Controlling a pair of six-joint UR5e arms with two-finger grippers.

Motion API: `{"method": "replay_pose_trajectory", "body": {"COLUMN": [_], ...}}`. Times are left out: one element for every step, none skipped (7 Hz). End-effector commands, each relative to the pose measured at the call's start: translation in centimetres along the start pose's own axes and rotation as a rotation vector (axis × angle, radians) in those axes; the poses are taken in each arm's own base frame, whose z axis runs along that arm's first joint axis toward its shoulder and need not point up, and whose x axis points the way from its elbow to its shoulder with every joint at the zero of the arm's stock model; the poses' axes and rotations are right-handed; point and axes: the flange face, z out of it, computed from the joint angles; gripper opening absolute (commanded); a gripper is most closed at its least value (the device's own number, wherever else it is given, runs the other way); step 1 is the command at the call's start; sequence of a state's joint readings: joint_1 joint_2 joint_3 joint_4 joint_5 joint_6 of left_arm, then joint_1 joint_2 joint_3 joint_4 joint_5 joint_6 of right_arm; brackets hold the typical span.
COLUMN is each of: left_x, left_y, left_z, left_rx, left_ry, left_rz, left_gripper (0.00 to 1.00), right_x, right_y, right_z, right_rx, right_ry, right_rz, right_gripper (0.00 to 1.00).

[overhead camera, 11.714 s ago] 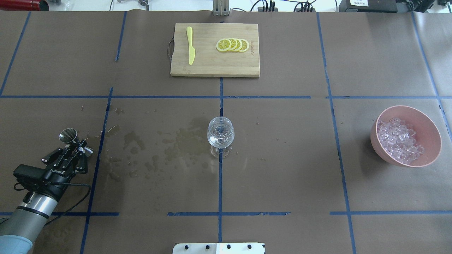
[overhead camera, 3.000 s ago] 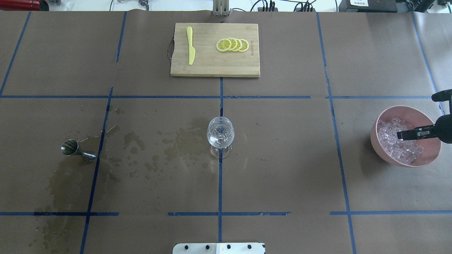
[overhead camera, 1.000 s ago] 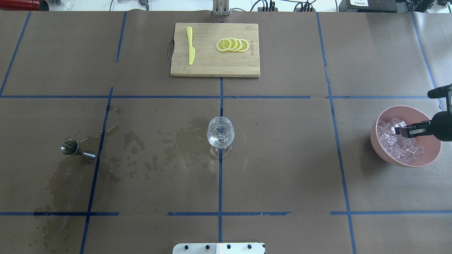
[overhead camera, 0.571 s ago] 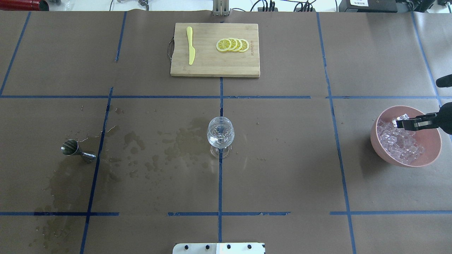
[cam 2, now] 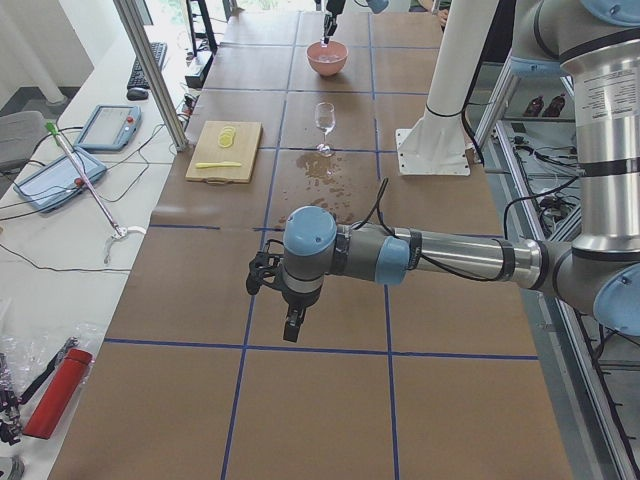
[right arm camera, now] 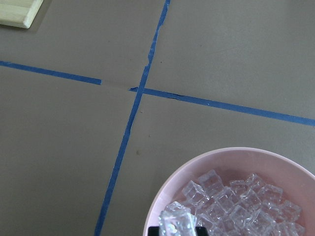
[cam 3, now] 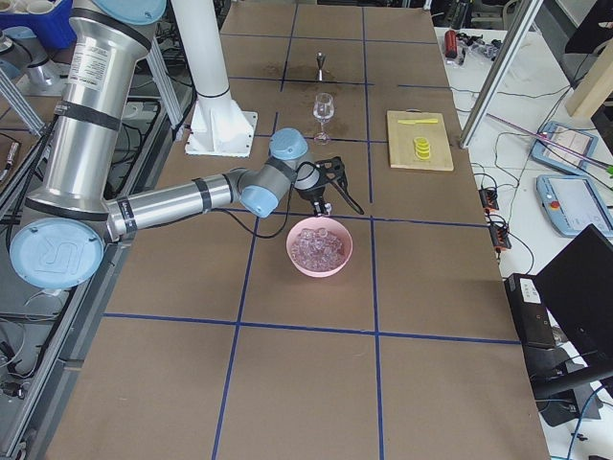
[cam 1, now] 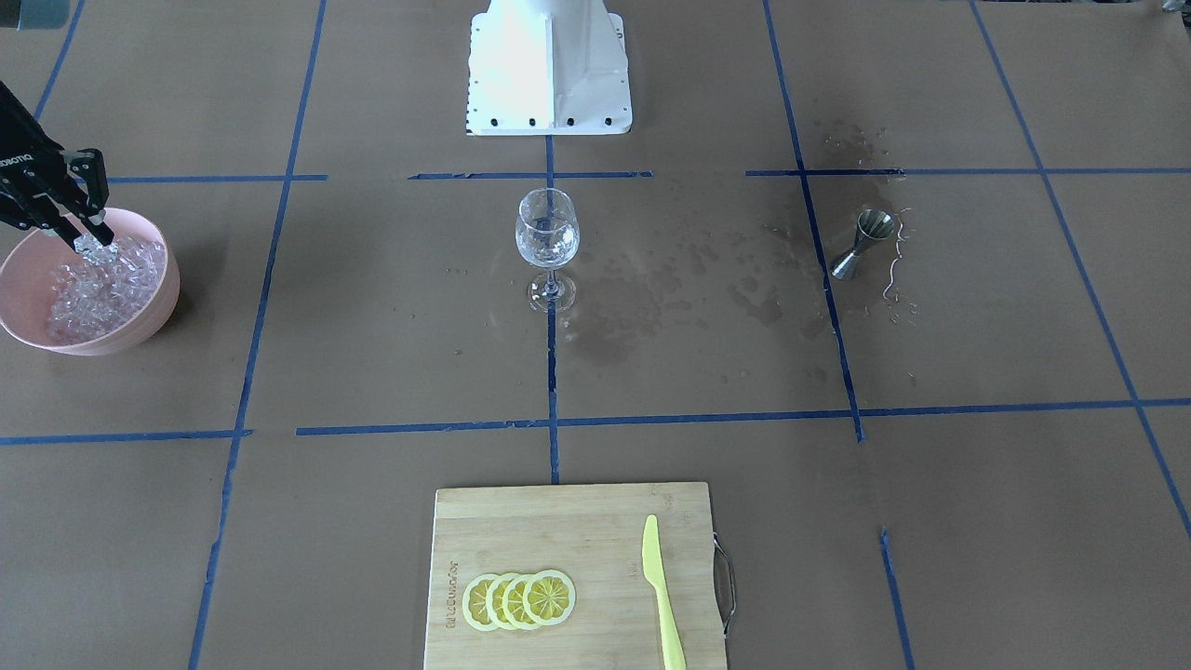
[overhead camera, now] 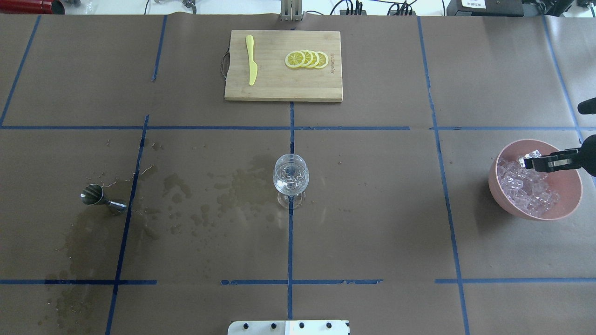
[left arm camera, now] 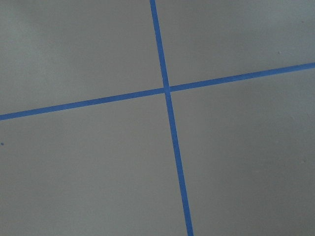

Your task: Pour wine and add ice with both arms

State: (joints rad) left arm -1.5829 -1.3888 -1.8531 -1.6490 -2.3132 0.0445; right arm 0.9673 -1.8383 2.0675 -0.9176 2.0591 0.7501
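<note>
R fingers (overhead camera: 536, 163) pinch one ice cube (right arm camera: 177, 222), just above pink bowl (overhead camera: 494, 181); lift clear of rim, keep grip firm, carry slow to wine glass (overhead camera: 290, 173) well off sideways; release low over its mouth; L fingers (cam 2: 291, 325): spread or pressed together, can't tell.

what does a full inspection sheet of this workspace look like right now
surface: brown paper table with a blue tape grid; wet stains on the robot's left of centre
job's things: wine glass upright at centre; ice in pink bowl; metal measuring cup standing by the stains
clutter: cutting board with lemon slices and yellow knife
claws: right claw shut on an ice cube over the bowl; left claw over bare table, state cannot be told
cables: black cable on the left arm
surroundings: tablets on a side bench
</note>
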Motion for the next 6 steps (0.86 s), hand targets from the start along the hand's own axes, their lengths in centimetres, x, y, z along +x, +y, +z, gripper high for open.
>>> {"method": "replay_pose_trajectory", "body": {"left_x": [0.0,0.0,0.0,0.0,0.0,0.0], "left_y": [0.0,0.0,0.0,0.0,0.0,0.0], "left_z": [0.0,0.1,0.0,0.0,0.0,0.0], "left_rx": [0.0,-0.001,0.0,0.0,0.0,0.0], "left_ry": [0.0,0.0,0.0,0.0,0.0,0.0], "left_rz": [-0.001,0.001,0.0,-0.001,-0.001,-0.001], "left_gripper": [1.0,1.0,1.0,1.0,1.0,1.0], "right_x": [-0.4,-1.1,-1.8,-4.2,-7.7,-10.8], "right_y": [-0.5,-1.2,-1.7,-3.9,-6.7,-8.6], "right_z": [-0.4,-0.5,-0.6,-1.0,-2.4,-3.3], "right_rx": [0.015,0.028,0.037,0.032,0.004,-0.005], "right_ry": [-0.001,-0.011,-0.021,-0.014,0.016,0.017], "right_rz": [-0.001,-0.008,-0.011,-0.003,0.018,0.017], "right_gripper": [0.0,0.0,0.0,0.0,0.0,0.0]}}
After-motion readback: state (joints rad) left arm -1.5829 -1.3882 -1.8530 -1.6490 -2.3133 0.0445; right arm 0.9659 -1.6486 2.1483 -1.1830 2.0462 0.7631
